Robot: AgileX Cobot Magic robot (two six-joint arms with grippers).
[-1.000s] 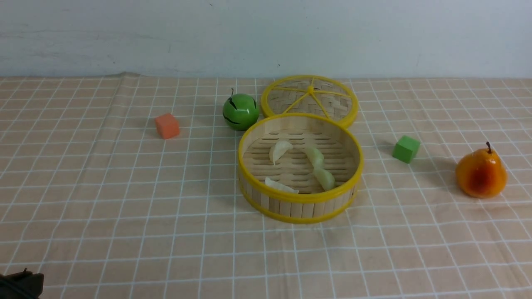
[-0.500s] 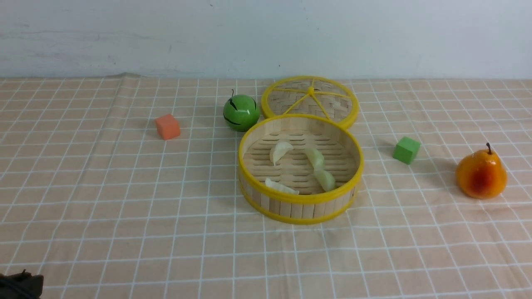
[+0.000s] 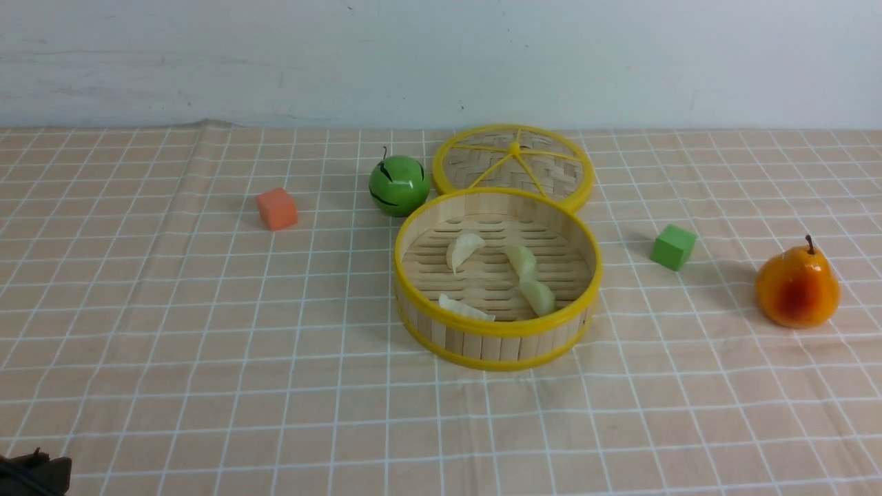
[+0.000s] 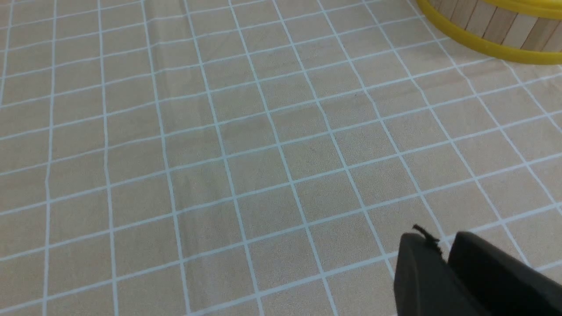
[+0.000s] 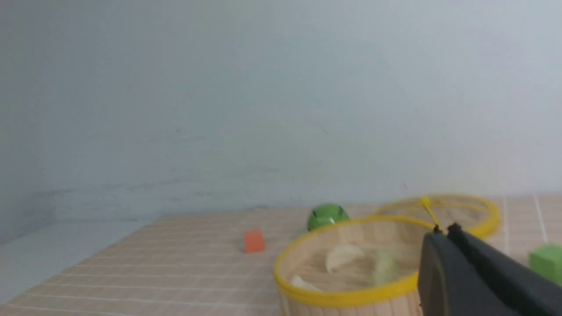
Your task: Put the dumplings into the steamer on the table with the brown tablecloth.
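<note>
Nothing on the table (image 3: 172,331) has shifted over the last second; only the right gripper has sunk lower. All four dumplings (image 3: 464,251) lie on the slatted floor of the steamer (image 3: 497,331), one near the front wall, two touching end to end on the right side, so the job looks done. Its lid (image 3: 513,165) rests flat just behind it, out of the way, touching or nearly touching the back rim. Both arms are pulled back clear of the basket: the left gripper (image 4: 444,250) hangs over bare tablecloth (image 4: 219,153) with its jaws slightly open and empty, and the right gripper (image 5: 443,235) sits raised near the steamer's front rim, jaws closed on nothing. Cubes, green ball and pear stand apart, untouched.
</note>
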